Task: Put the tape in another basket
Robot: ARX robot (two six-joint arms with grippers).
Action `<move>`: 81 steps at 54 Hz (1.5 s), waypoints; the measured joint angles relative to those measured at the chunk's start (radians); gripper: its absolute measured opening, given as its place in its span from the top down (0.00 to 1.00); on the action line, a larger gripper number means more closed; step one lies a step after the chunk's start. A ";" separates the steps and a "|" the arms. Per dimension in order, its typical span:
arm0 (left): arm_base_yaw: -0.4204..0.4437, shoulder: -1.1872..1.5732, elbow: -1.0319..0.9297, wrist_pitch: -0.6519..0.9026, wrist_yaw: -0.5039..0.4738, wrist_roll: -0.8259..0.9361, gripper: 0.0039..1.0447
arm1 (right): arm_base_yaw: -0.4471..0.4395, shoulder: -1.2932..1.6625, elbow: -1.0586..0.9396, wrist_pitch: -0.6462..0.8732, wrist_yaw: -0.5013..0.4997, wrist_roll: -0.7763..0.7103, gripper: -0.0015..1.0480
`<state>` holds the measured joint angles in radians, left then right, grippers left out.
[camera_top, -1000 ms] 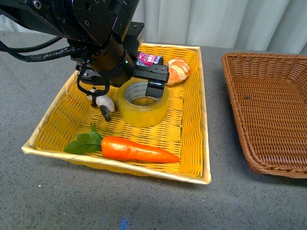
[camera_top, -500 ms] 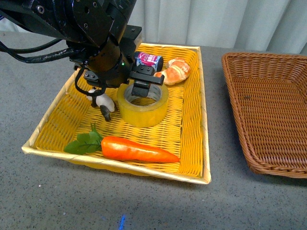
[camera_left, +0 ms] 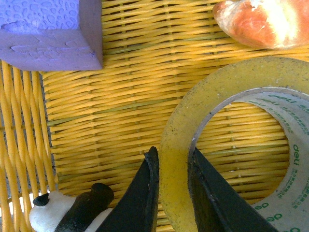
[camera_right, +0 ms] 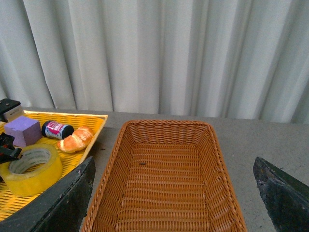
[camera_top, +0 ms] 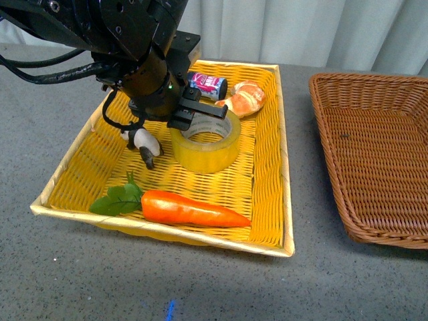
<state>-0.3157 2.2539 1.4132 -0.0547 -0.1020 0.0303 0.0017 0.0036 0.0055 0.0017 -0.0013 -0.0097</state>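
Left wrist view: what does it give that the front view doesn't?
The left gripper (camera_left: 174, 155) clamped on the wall of the tape (camera_left: 212, 87), one finger inside the core, one outside. In front, the arm (camera_top: 134, 47) covers that.
And the tape itself?
Yellowish, translucent, white printed core, lying in the yellow basket (camera_top: 267, 221). The right gripper (camera_right: 174, 162) gapes wide, facing the brown basket (camera_right: 164, 193).

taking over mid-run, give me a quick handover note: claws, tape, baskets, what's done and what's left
Left claw: shut on the tape, one finger inside the core, one outside the wall.
Right claw: open, holding nothing, facing the brown basket.
Tape: inside the yellow basket, not yet carried out.
Done: grasp looks made.
Left: lift, carry across to the brown basket, release.
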 joint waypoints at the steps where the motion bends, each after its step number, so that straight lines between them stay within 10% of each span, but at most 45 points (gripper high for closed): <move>1: 0.000 -0.006 0.000 -0.003 0.009 0.009 0.86 | 0.000 0.000 0.000 0.000 0.000 0.000 0.09; 25: -0.037 -0.171 0.087 -0.032 0.343 0.452 0.86 | 0.000 0.000 0.000 0.000 0.000 0.000 0.09; 66: -0.158 -0.118 0.280 -0.148 0.377 0.650 0.86 | 0.000 0.001 0.000 -0.002 0.001 -0.003 0.09; 72: -0.158 -0.118 0.280 -0.148 0.375 0.650 0.86 | 0.003 0.128 0.062 -0.118 -0.014 -0.136 0.09; 81: -0.160 -0.117 0.280 -0.148 0.376 0.651 0.86 | -0.027 0.435 0.125 0.137 -0.096 -0.318 0.09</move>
<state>-0.4755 2.1368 1.6932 -0.2028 0.2737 0.6811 -0.0250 0.4381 0.1303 0.1383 -0.0971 -0.3279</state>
